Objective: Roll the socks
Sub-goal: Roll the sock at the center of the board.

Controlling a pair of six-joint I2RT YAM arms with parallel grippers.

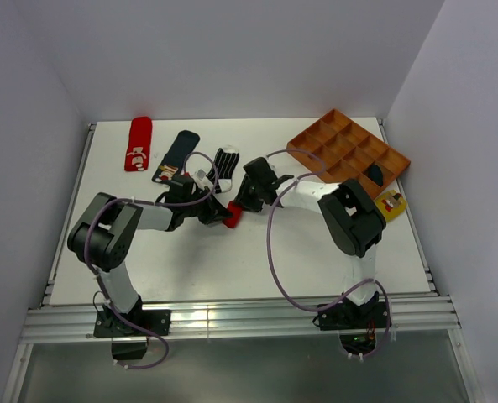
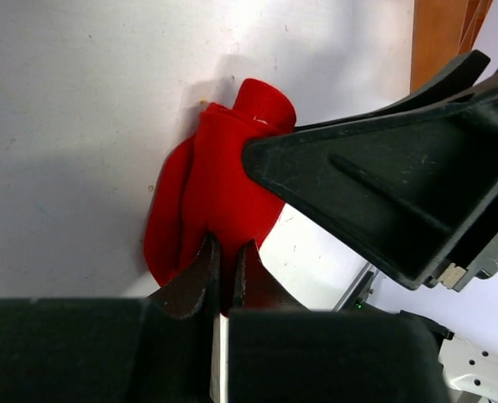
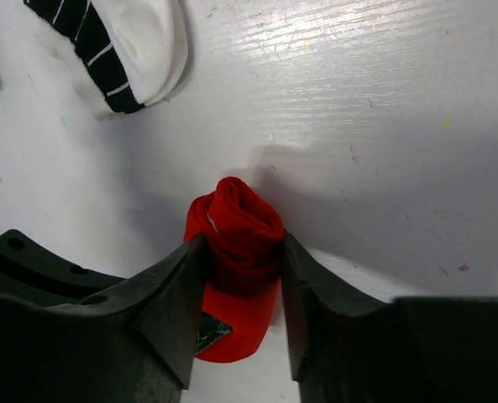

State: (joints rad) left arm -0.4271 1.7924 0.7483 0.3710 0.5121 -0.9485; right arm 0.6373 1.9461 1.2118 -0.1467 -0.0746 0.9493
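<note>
1. The red sock [image 1: 233, 215], part rolled, is found mid-table, the striped sock [image 1: 225, 161] at its 12 o'clock.
2. Its flat tail is pinched in the closed left gripper [image 2: 226, 267], likely as an anchor.
3. The roll is clamped by the half-spread right gripper [image 3: 243, 245], likely to stop it unwinding.
4. The tail's edge is hidden by fingers.
</note>
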